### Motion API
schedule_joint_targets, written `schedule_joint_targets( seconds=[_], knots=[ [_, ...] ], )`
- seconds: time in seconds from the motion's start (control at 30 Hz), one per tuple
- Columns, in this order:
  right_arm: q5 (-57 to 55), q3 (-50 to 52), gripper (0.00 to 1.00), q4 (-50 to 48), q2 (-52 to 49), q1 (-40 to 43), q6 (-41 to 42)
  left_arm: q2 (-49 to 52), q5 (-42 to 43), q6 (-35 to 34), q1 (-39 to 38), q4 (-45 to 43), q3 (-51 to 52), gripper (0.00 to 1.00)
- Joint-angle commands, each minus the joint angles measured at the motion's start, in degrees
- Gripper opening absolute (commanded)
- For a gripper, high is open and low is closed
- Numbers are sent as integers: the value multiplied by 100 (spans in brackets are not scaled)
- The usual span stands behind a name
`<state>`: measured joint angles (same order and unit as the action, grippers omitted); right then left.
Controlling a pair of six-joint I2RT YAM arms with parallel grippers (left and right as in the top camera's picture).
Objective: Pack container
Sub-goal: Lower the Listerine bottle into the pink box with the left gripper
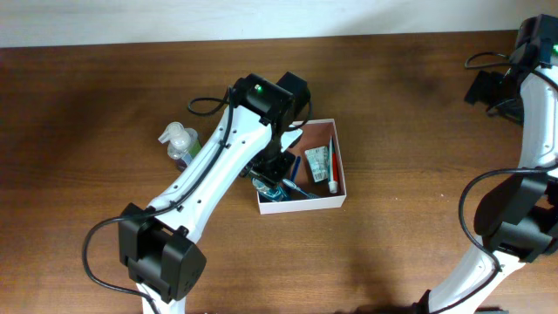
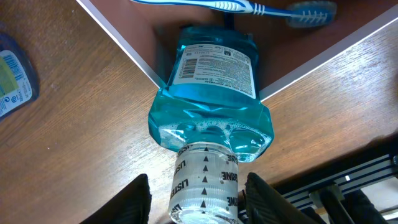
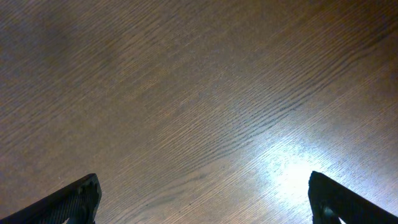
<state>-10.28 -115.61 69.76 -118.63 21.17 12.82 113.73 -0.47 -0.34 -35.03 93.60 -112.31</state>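
Note:
The container [image 1: 305, 204] is a shallow white-walled box with a reddish-brown inside, at the table's middle. In the left wrist view its corner [image 2: 127, 53] points toward me. A teal mouthwash bottle [image 2: 211, 93] stands upright in that corner, clear cap [image 2: 204, 183] up. My left gripper [image 2: 198, 202] straddles the cap, with a gap showing beside each finger, so it is open. In the overhead view the left gripper [image 1: 275, 167] hangs over the box's left side. My right gripper [image 3: 202, 199] is open over bare wood at the far right.
A blue toothbrush [image 2: 249, 6] and small tubes [image 1: 319, 163] lie in the box. A pump bottle stands left of the left arm. A blue-labelled item [image 2: 12, 74] lies at the left edge of the left wrist view. The right arm [image 1: 536, 113] stands along the table's right edge.

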Motion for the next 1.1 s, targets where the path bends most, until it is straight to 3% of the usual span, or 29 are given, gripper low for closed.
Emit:
schedule_joint_targets(
  seconds=[0.0,0.17,1.07],
  knots=[
    [-70,-31,98,-17,17,-9,-35,59,-37,70,-17,-35,-116,45],
    [-70,-31,98,-17,17,-9,-35,70,214,87,-22,-98,-114,50],
    [-70,-31,98,-17,17,-9,-35,76,216,129,-33,59,-96,50]
  ],
)
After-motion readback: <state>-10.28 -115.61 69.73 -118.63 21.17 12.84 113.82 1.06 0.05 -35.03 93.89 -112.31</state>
